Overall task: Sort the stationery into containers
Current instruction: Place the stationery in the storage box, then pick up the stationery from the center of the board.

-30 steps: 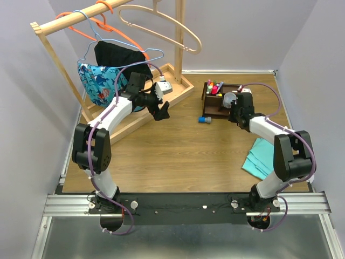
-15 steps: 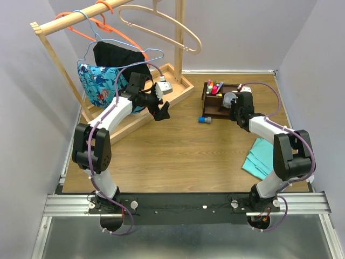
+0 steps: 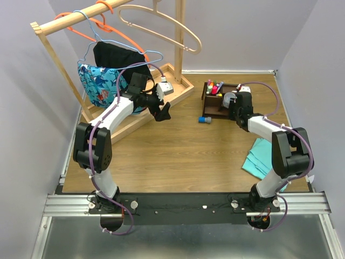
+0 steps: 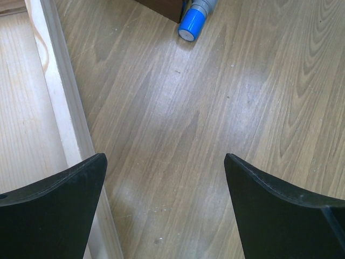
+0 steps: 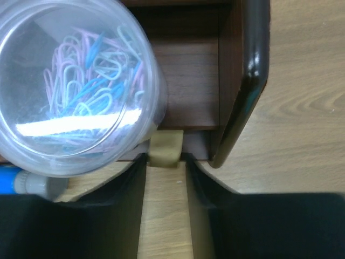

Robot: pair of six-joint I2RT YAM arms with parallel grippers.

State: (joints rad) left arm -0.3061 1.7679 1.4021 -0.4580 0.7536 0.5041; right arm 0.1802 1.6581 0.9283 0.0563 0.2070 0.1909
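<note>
2 arms reach forward: left tool (image 4: 164, 159) gaping empty, right tool (image 5: 164, 164) narrowly astride eraser (image 5: 165, 147), grip unclear.

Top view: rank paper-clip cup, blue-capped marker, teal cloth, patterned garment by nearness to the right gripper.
1. paper-clip cup, beside the right gripper
2. blue-capped marker, left of it
3. teal cloth, nearer the bases
4. patterned garment, far left

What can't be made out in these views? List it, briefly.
Blue-capped marker: left wrist view, barrel cut off by the top edge.
Organizer contents: top view, too small.
Tan eraser: right wrist view, shadow hides whether the right claw touches it.
Clip cup: right wrist view, cut off by left edge.
</note>
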